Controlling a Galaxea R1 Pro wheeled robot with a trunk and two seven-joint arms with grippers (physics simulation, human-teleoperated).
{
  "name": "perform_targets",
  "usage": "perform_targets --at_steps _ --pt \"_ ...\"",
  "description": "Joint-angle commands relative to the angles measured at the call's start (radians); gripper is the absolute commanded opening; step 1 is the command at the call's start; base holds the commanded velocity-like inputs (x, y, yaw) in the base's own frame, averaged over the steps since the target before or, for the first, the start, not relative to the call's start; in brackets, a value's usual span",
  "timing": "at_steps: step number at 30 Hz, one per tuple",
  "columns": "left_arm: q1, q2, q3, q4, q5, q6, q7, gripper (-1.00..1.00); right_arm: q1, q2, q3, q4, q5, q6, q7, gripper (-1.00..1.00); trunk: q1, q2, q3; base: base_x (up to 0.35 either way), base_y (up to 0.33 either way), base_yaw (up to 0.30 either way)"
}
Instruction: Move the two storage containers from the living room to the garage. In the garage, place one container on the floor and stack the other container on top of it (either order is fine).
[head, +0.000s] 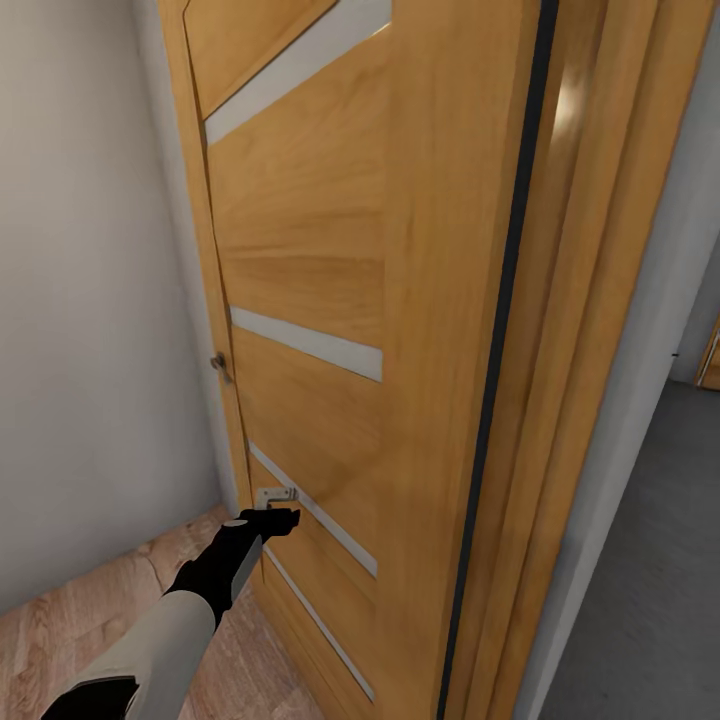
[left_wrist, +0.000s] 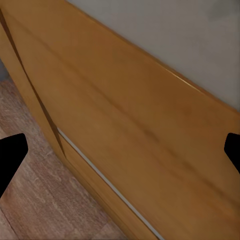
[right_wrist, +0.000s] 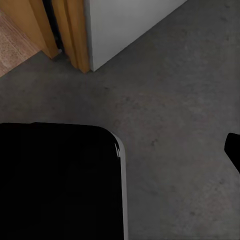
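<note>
Head view: the left claw (head: 272, 520), its fingers spread wide, nearly touches the open wooden door (head: 320, 260) blocking ahead.

Open wooden door (head: 330, 300) with pale strips, white wall (head: 90, 300), light plank flooring (head: 60, 620), grey concrete floor (head: 650, 560)

No legible text, label, brand, number or sign appeared on any surface. The wooden door (head: 330, 300), its pale inset strips (head: 305, 342), the wall (head: 90, 300), the wood plank floor (head: 60, 620) and the grey concrete floor (right_wrist: 175, 115) all bore no markings.
</note>
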Motion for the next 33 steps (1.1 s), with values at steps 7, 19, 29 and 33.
perform_targets --at_steps 7,19,29,33 --pt "0.000 -0.020 0.003 -0.002 0.008 0.006 -0.008 1.00 0.000 0.000 -0.001 0.001 0.004 -0.003 -0.006 1.00 0.000 -0.001 -0.001 0.000 0.000 0.000" --pt "0.001 -0.019 0.003 -0.002 0.008 0.004 -0.008 1.00 0.000 0.000 -0.001 0.001 0.003 -0.003 -0.009 1.00 0.000 -0.001 -0.001 0.000 0.000 0.000" --pt "0.001 -0.019 0.003 -0.002 0.008 0.004 -0.008 1.00 0.000 0.000 -0.001 0.001 0.005 -0.003 -0.006 1.00 0.000 -0.001 -0.001 0.000 0.000 0.000" --pt "0.000 -0.019 0.003 -0.002 0.008 0.004 -0.008 1.00 0.000 0.000 -0.001 0.001 0.005 -0.003 -0.006 1.00 0.000 -0.001 -0.001 0.000 0.000 0.000"
